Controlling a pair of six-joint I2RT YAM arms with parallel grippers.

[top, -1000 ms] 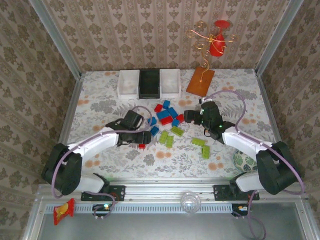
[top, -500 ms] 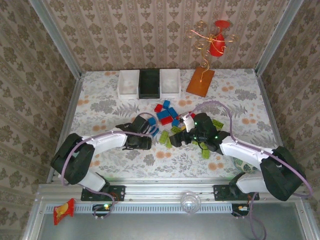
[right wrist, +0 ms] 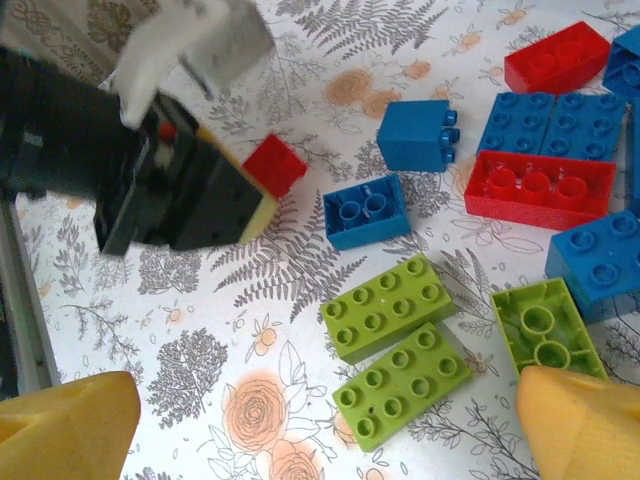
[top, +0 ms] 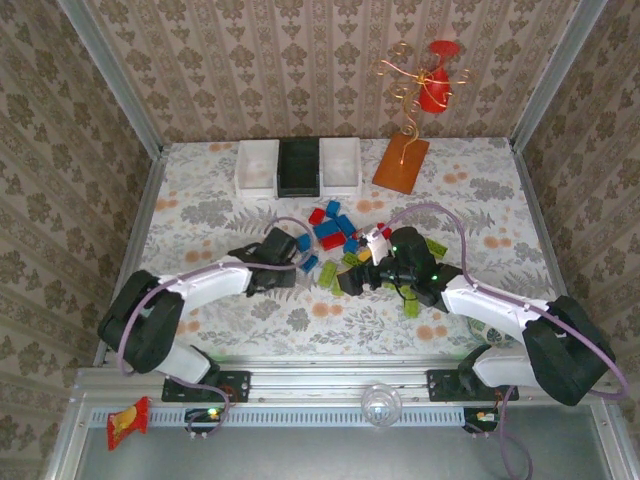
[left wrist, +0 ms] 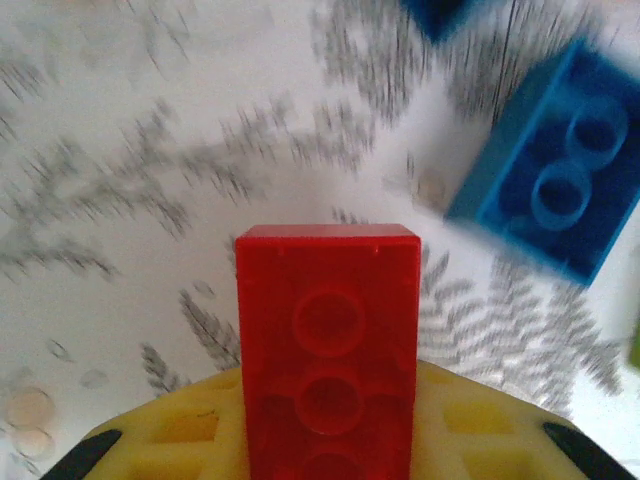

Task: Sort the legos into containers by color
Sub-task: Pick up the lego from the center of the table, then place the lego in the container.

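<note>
My left arm (top: pixel 205 285) and right arm (top: pixel 490 300): white link shells between black joint housings and bulky black shoulders. A lilac cable (top: pixel 440 208) loops along each. Green lights (top: pixel 432 268) mark my right wrist. My fingers (left wrist: pixel 470 430) are yellow, moulded with square recesses.

red, blue, lime legos (right wrist: pixel 385 305)
</note>
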